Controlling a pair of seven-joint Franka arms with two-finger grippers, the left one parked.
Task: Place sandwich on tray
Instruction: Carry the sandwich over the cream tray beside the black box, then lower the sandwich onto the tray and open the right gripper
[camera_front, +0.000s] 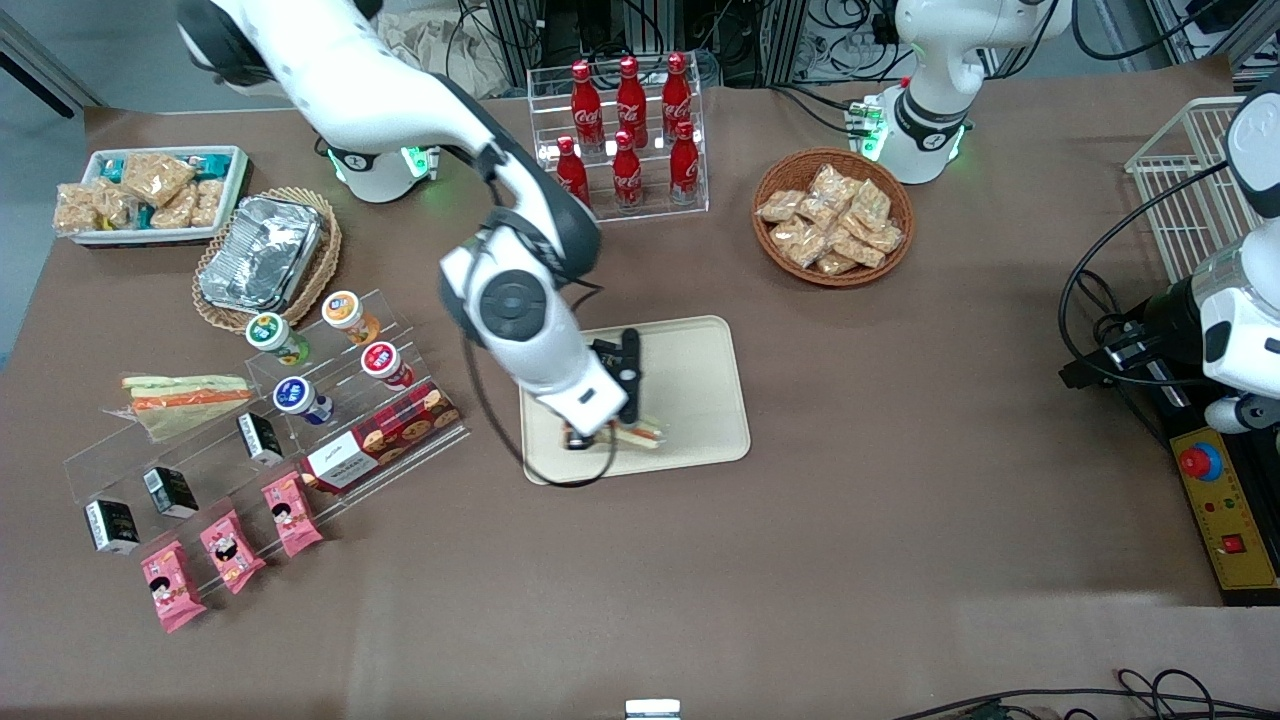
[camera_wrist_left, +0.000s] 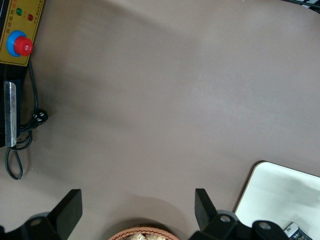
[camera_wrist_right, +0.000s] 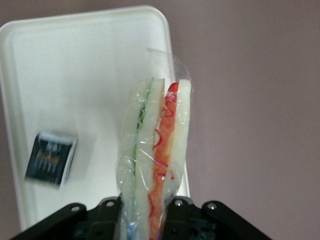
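Note:
The sandwich (camera_wrist_right: 157, 150), a clear-wrapped white-bread wedge with red-orange and green layers, is pinched between my gripper's (camera_wrist_right: 145, 212) two black fingers. In the front view the gripper (camera_front: 612, 432) holds it over the cream-beige tray (camera_front: 700, 390), near the tray's edge closest to the front camera, and the sandwich tip (camera_front: 645, 433) sticks out past the arm. I cannot tell whether the sandwich touches the tray. The tray also shows in the right wrist view (camera_wrist_right: 75, 75). A small black packet (camera_wrist_right: 50, 159) lies on the tray beside the sandwich.
A paler sandwich wedge (camera_front: 185, 395) lies on a clear stepped rack (camera_front: 300, 420) with cups and snack packs, away from the working arm's gripper. A foil pan in a basket (camera_front: 262, 255), a white snack bin (camera_front: 150, 195), a cola bottle rack (camera_front: 625, 130) and a snack basket (camera_front: 832, 218) stand farther from the camera.

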